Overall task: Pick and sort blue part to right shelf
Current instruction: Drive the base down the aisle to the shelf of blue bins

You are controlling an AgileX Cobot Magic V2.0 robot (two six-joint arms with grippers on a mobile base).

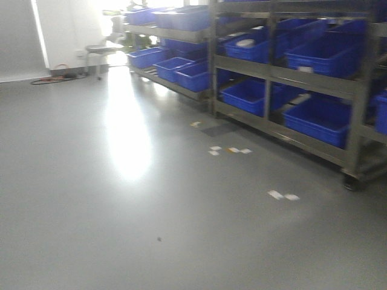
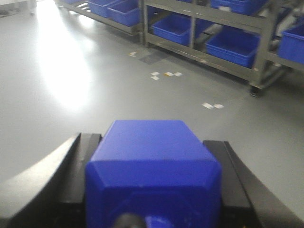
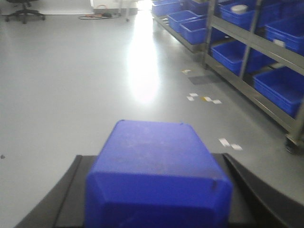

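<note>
Though gripped, blocks show wrist-side only

Deep blue crates in a dull grey steel rack; glossy pale grey floor with white scraps, one perhaps yellowish; matte blue left block and right block, between black fingers
</note>
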